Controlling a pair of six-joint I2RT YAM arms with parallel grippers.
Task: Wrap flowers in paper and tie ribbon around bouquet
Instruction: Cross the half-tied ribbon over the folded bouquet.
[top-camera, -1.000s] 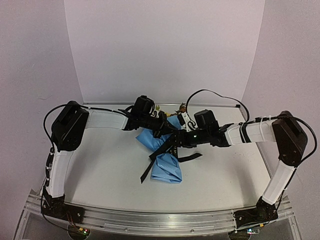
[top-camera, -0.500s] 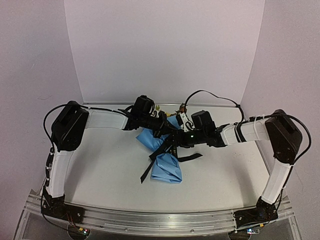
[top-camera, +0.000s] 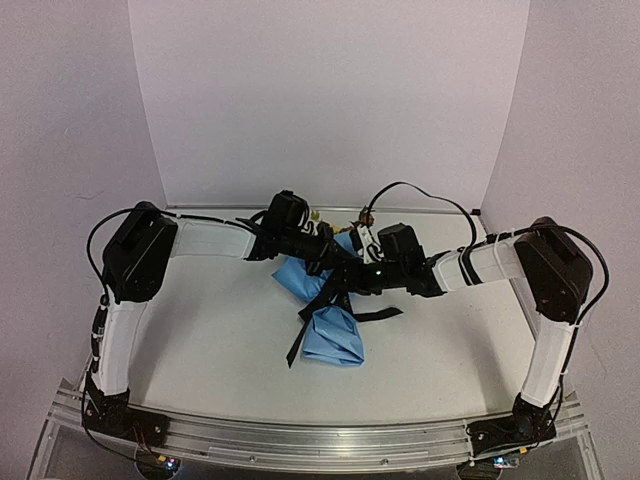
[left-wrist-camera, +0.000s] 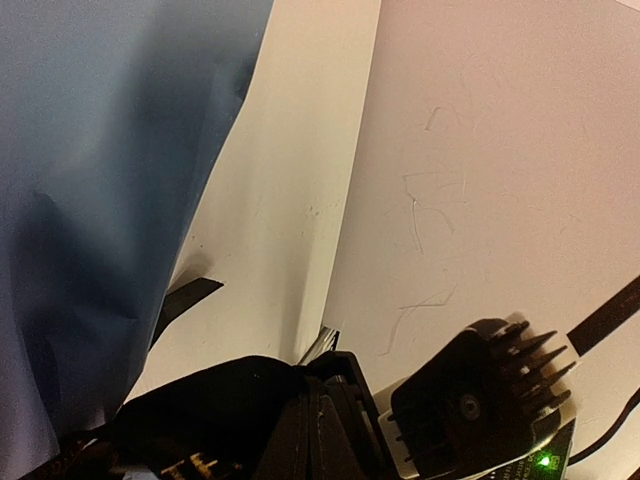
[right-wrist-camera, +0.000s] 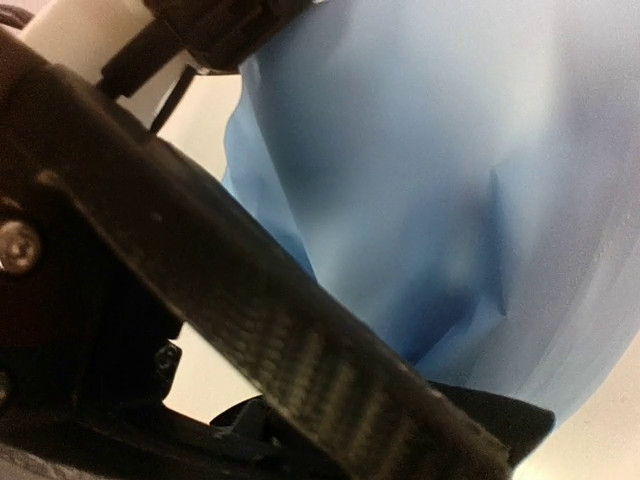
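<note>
Top view: the bouquet (top-camera: 330, 335) lies mid-counter (top-camera: 220, 340), its blue paper end pointing to 6 o'clock and flowers (top-camera: 362, 213) peeking out at 12 o'clock. The left gripper (top-camera: 335, 265) reaches in from 9 o'clock and the right gripper (top-camera: 348, 283) from 3 o'clock, both at the waist. The ribbon (top-camera: 297, 345) trails toward 7 and 3 o'clock.

Left wrist: gripper clamped fully closed, lettered ribbon bunched at its tips, held or not I can't tell. Paper (left-wrist-camera: 100, 200) sits at 9 o'clock.

Right wrist: one finger (right-wrist-camera: 250, 310) crosses the frame, paper fills 1 o'clock. How wide this gripper stands, can't tell.
</note>
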